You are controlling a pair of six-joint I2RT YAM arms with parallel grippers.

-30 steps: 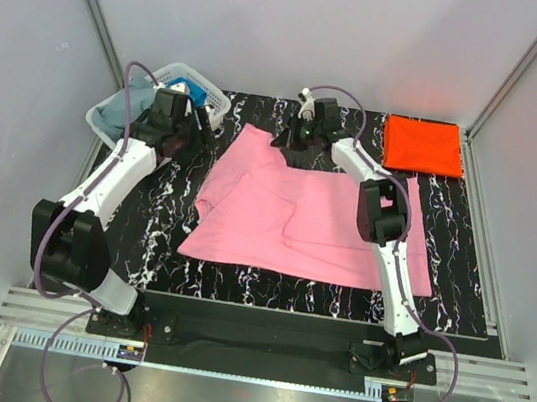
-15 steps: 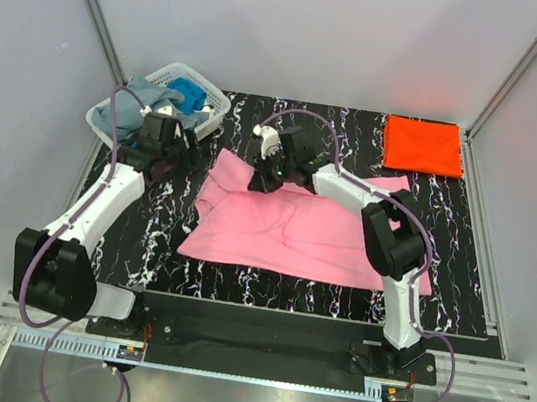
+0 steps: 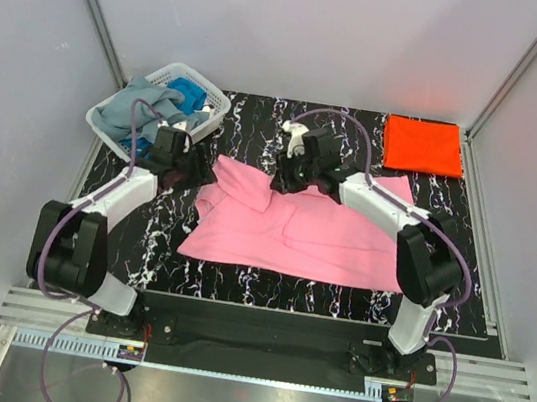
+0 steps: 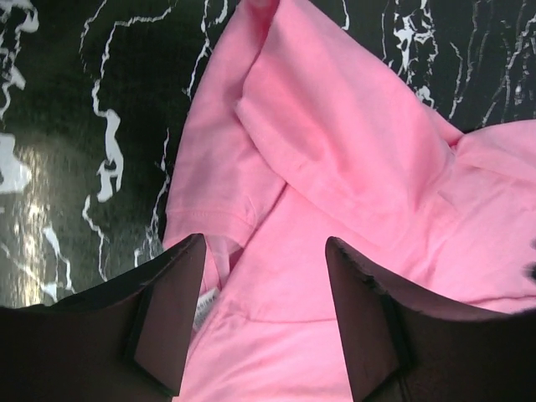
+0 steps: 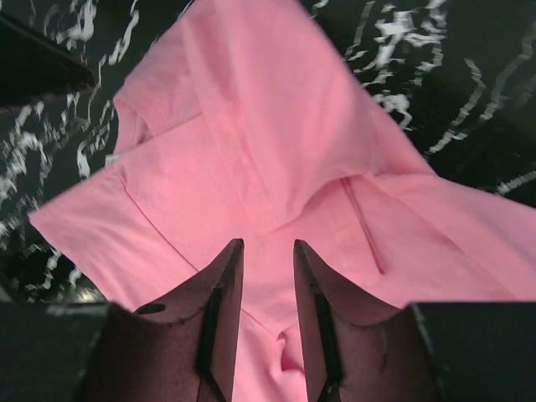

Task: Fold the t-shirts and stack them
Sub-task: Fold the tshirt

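Left tool (image 4: 264,244) gapes over pink t-shirt (image 4: 352,151) edge; right tool (image 5: 268,244) nearby.

Moving down with left arm (image 3: 114,192) and back and up with right arm (image 3: 381,200). Holding left gripper (image 4: 264,244) spread wide, right gripper (image 5: 266,247) parted only narrowly, apparently pinching nothing.

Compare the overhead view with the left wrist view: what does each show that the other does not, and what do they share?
Only the overhead view shows the folded orange shirt at the far right corner and the white basket holding grey-blue cloth. Only the left wrist view shows that the left gripper is open, and the creases of a folded-over flap close up. Both show the pink shirt lying on the black marbled table.
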